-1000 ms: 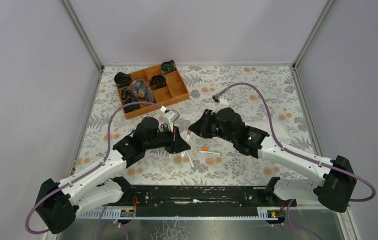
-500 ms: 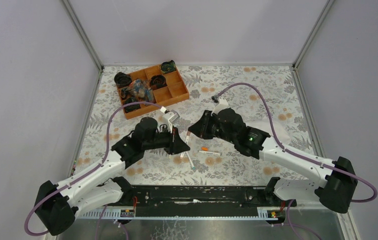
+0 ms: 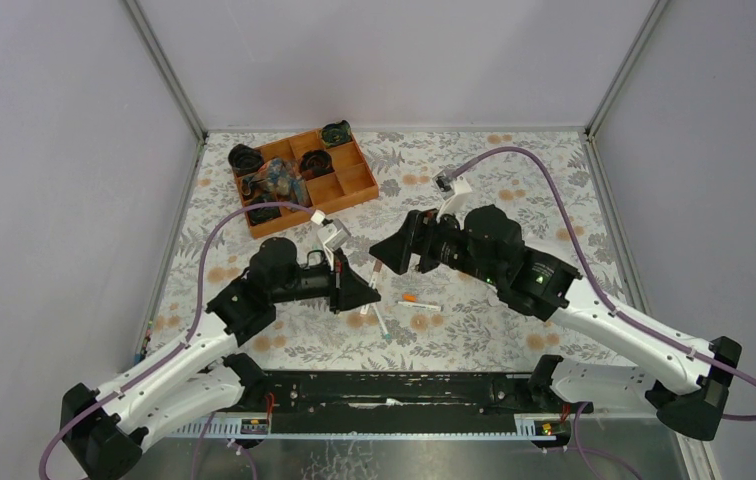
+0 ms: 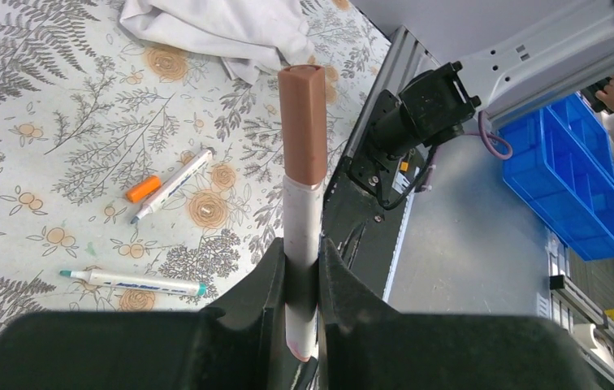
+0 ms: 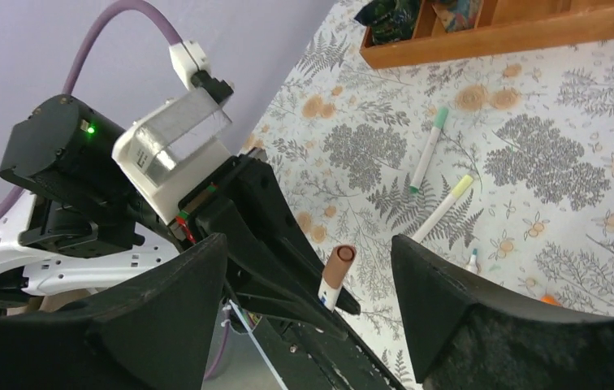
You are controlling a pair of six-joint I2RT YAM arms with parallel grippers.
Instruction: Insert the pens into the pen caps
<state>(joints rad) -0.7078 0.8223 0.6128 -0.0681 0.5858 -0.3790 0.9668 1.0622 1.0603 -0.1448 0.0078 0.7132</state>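
While the thin white plastic pen [image 4: 301,219], wearing a brown plastic cap [image 4: 303,122], is clamped in the tightly closed left gripper [image 4: 302,260], the right gripper [image 5: 308,252] is spread wide and empty near it. The orange compartmented tray [image 3: 349,185], clipped in the right wrist view, is shown whole from above at upper left, with dark objects [image 3: 245,157] inside.

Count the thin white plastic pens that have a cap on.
3: the brown-capped pen held in the left gripper, a green-capped pen and a yellowish-capped pen lying on the floral mat. More may lie hidden.
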